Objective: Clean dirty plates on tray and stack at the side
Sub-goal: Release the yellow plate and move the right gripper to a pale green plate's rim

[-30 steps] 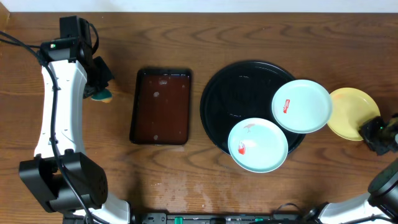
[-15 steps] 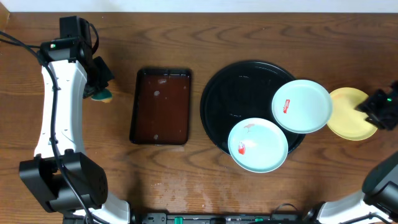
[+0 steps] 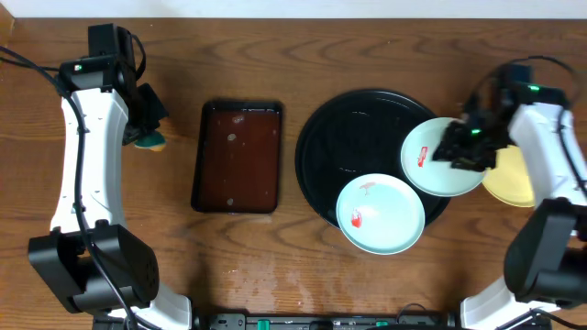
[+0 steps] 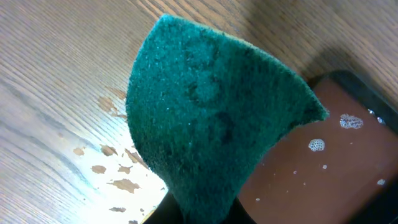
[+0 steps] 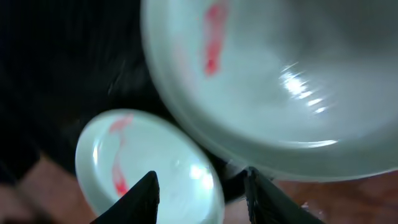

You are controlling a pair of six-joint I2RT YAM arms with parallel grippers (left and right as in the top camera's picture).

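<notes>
One yellow plate (image 3: 515, 181) beside the tray (image 3: 353, 137) shows only overhead.

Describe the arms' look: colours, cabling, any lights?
Both alike. The left arm and right arm have white link shells between bulky black joint housings, with thin black cables running alongside. Each shows a small green light on a black housing. The left hand and right hand are black; the right one's two tapered fingers show. No markings legible.

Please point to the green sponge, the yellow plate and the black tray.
green sponge (image 4: 211, 130): left wrist view, middle of pad
yellow plate (image 3: 512, 188): overhead view, lower part
black tray (image 3: 353, 137): overhead view, bare floor
</notes>
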